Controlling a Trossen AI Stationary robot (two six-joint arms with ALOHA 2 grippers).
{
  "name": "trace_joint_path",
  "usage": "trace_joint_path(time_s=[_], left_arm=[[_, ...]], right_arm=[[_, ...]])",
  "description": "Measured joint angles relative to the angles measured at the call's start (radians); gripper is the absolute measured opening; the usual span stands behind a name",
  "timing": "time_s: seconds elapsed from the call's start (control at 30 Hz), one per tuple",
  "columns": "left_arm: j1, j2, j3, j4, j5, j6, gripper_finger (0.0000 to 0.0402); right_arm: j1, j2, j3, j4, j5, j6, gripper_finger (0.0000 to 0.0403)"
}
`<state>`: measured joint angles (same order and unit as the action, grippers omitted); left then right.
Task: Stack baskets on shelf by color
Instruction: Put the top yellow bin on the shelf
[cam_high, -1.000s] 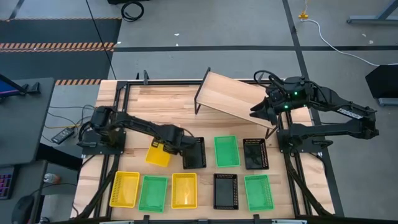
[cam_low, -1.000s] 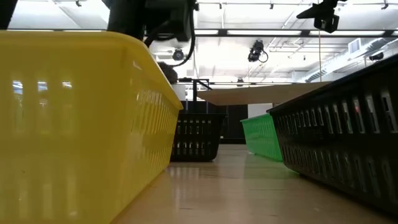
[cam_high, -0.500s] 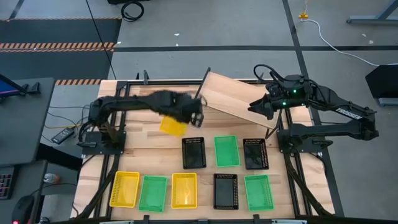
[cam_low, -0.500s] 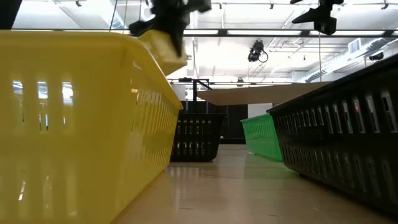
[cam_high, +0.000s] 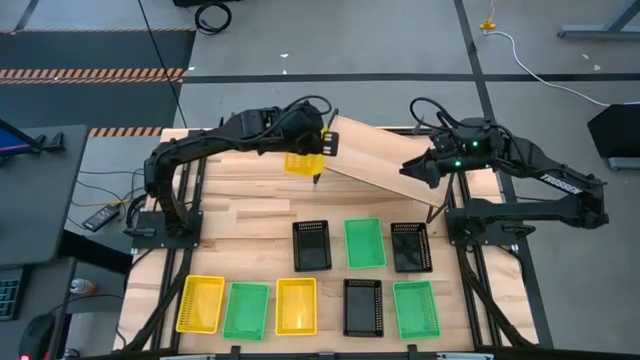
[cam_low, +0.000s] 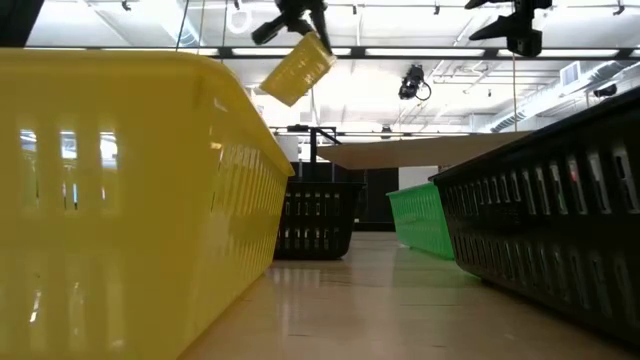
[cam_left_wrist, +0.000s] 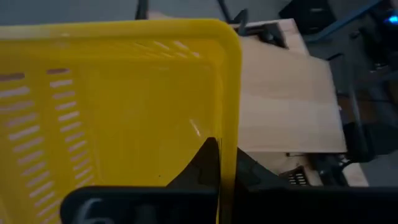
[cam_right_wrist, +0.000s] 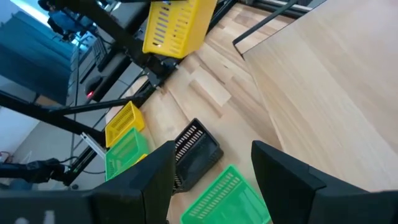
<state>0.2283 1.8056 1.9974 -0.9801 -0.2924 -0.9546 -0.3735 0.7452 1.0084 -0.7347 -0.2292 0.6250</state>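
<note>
- The wooden plank table (cam_high: 250, 200) carries everything.
- The light-wood rectangular shelf (cam_high: 385, 165) on thin black legs stands near the table's far edge, its board bare.
- Eight small perforated plastic baskets lie flat on the table: a black basket (cam_high: 311, 245), a green basket (cam_high: 364, 243) and a second black basket (cam_high: 410, 247) in one row, and along the near edge two yellow, two green and one black.
- The left end effector (cam_high: 318, 143) is clamped on the rim of a yellow mesh basket (cam_high: 301, 163), held tilted in the air just off the shelf's left end.
- The right end effector (cam_high: 415, 172) hovers above the shelf's right part, fingers (cam_right_wrist: 283, 177) spread, holding nothing.
</note>
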Motion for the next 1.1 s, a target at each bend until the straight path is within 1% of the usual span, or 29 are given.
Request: trace_joint_path(time_s=[0.17, 0.23, 0.43, 0.73, 0.93, 1.1], left_arm=[[0.005, 0.033, 0.001, 0.112, 0.002, 0.033, 0.0001], [0.011, 0.048, 0.000, 0.122, 0.016, 0.046, 0.0001], [0.010, 0.099, 0.000, 0.275, 0.019, 0.140, 0.0001], [0.018, 0.169, 0.000, 0.275, 0.034, 0.234, 0.0011], [0.025, 0.192, -0.001, 0.305, 0.034, 0.246, 0.0018], [0.037, 0.193, 0.000, 0.343, 0.030, 0.330, 0.0029]], right_arm=[[-0.029, -0.009, 0.000, 0.000, -0.009, -0.016, 0.0217], [-0.041, -0.013, 0.000, -0.003, -0.022, -0.017, 0.0217], [-0.064, -0.015, 0.000, -0.031, -0.027, -0.058, 0.0217], [-0.090, -0.012, 0.000, -0.053, -0.023, -0.096, 0.0217], [-0.101, -0.012, 0.000, -0.052, 0.004, -0.051, 0.0217], [-0.102, -0.010, 0.000, -0.049, 0.004, -0.021, 0.0217]])
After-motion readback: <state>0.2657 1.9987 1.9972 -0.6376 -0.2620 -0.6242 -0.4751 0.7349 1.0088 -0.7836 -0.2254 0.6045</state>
